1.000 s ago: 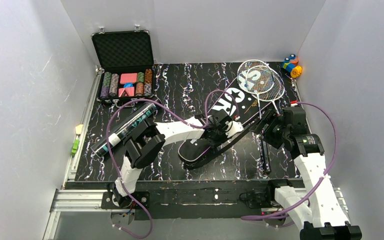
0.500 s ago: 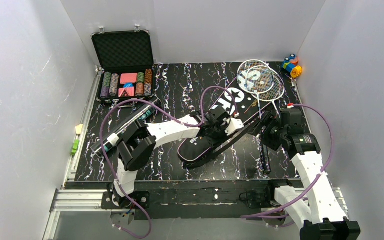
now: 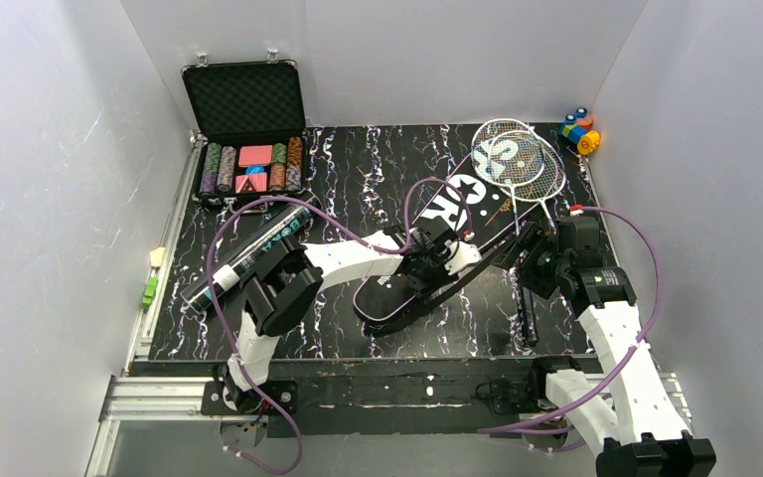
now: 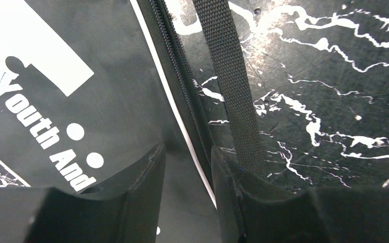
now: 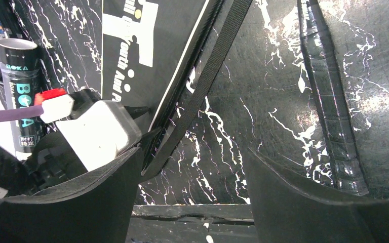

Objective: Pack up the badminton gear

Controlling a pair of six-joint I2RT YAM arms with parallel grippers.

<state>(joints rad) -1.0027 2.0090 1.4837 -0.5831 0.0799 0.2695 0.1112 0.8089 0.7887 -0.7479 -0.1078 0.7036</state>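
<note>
The black "SPORT" bag [image 3: 397, 293] lies slantwise at mid-table. My left gripper [image 3: 444, 263] sits on its right edge. In the left wrist view the gripper [image 4: 187, 157] is shut on the bag's [image 4: 106, 91] zippered edge with white piping, and a webbing strap [image 4: 230, 76] lies beside it. Two silver rackets [image 3: 512, 157] lie at the back right, handles towards me. My right gripper [image 3: 529, 256] hangs open and empty between the strap and a racket handle [image 5: 329, 101]. The dark tube [image 3: 253, 253] lies at the left. No shuttlecocks are in view.
An open case of poker chips [image 3: 248, 159] stands at the back left. Colourful toy blocks [image 3: 579, 129] sit in the back right corner. The table's front edge [image 5: 192, 210] shows just below my right gripper [image 5: 192, 167]. White walls close in three sides.
My left gripper shifted slightly up and left on the bag's edge, then back a little, and the bag's top moved with it. My right gripper edged slightly left.
</note>
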